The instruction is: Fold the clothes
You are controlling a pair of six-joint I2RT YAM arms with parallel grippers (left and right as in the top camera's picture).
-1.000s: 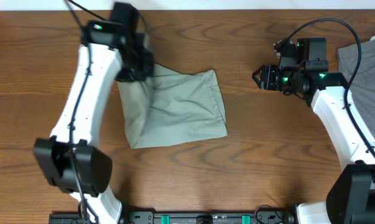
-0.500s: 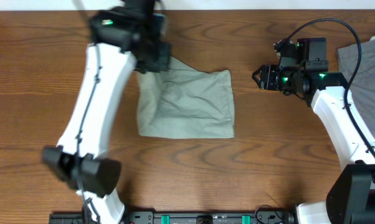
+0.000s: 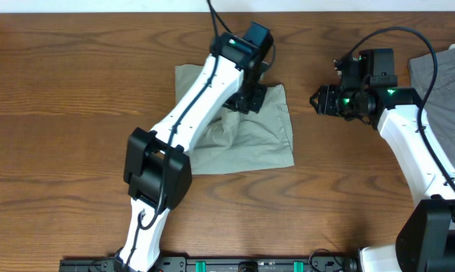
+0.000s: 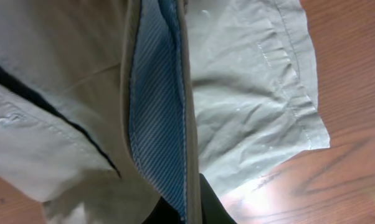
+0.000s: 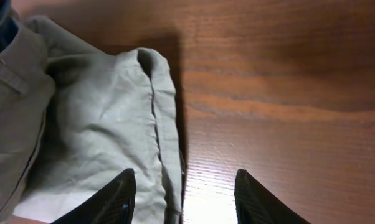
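Left gripper [image 3: 248,97], pinched on the shorts [image 3: 264,140], has swept right, dragging the folded bundle with it, so we judge it repositioning, not creasing anew.

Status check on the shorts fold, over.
Left pincer shut on shorts. Right pincer open, empty, near the shorts' right edge. Shorts crumpled on table, not folded flat. Grey garment far right, clear of it.

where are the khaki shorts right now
Overhead view: the shorts lie mid-table, their far edge pinched by the left gripper, the right gripper open just to their right.
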